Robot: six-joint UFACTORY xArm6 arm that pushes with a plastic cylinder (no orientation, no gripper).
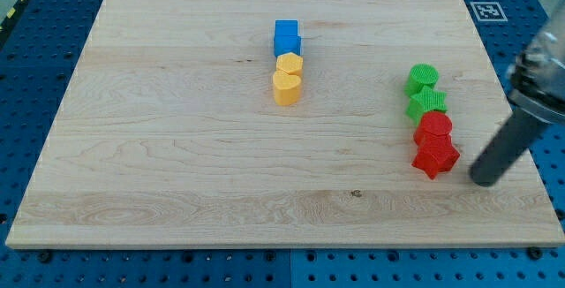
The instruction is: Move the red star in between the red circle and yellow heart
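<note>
Pale wooden board (177, 147), blue perforated table (26, 76)

The wooden board (177, 147) is pale tan with fine lengthwise grain and one small dark knot. Around it, the table surface (521, 23) is bright blue, dotted with rows of small dark holes. A white tag with a black square pattern (486, 11) sits on it.

The blue block (286, 37) is a strong mid-blue. The yellow hexagon (289, 63) and yellow heart (286, 87) share a warm orange-yellow. The green circle (422, 79) and green star (426, 104) are vivid grass green. The red circle (434, 128) and red star (435, 158) are saturated scarlet.

My tip (483, 179) is matt black; at 1 o'clock from it the rod runs up into blurred grey-and-black metal.
</note>
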